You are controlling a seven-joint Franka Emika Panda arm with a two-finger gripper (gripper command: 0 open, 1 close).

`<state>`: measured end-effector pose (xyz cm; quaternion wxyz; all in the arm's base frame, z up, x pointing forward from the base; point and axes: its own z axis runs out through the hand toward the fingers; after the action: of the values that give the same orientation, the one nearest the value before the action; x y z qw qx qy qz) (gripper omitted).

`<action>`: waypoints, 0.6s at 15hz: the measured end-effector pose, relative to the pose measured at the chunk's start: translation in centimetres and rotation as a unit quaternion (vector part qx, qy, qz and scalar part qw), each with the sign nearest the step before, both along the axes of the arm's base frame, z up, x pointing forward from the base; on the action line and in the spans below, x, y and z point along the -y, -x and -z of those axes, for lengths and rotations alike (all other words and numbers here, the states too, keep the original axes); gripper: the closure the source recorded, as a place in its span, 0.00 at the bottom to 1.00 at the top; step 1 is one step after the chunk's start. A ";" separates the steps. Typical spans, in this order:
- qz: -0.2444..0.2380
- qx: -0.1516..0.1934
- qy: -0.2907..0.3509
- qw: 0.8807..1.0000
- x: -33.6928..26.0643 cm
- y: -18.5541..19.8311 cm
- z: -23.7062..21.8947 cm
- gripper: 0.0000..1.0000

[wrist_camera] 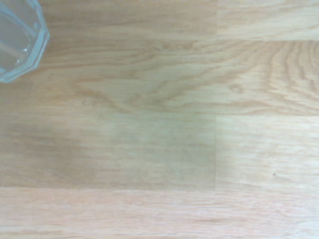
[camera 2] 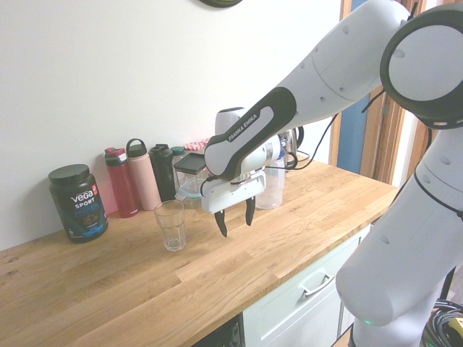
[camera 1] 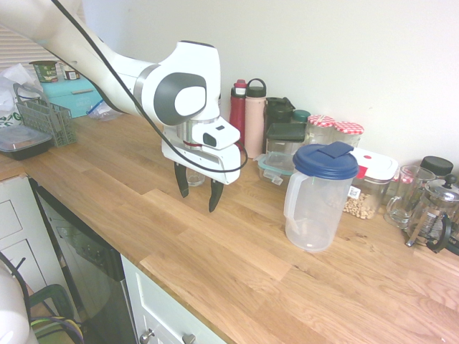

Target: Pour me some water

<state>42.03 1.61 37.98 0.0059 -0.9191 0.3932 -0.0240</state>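
Hovering over bare worktop (camera 1: 215, 265), the hand (camera 1: 199, 188) hangs spread and empty, between jug (camera 1: 318, 197) and glass (camera 2: 170, 225). That blue-lidded jug, near the hand, looks light, smooth, nearly empty; any water inside can't be made out. Its side handle's the hold. Bottles (camera 2: 134, 177) and jars crowd behind the jug

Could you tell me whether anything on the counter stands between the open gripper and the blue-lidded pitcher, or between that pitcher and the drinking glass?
Nothing visible does. The gripper hangs open above bare wooden counter, with the pitcher to one side and the glass to the other. The bottles and jars stand behind, along the wall, off either path.
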 end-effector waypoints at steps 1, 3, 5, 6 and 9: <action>0.000 0.000 0.000 1.000 0.0 0.0 0.0 0.00; 0.003 0.005 -0.001 1.000 0.3 -0.5 -1.1 0.00; 0.006 0.019 0.000 1.000 0.5 -1.6 -4.7 0.00; 0.010 0.027 0.001 1.000 0.8 -1.8 -7.1 0.00; 0.029 0.055 0.001 0.998 2.9 -0.8 -14.4 0.00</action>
<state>42.81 -1.30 52.42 0.0260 -0.9045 0.4190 -0.0751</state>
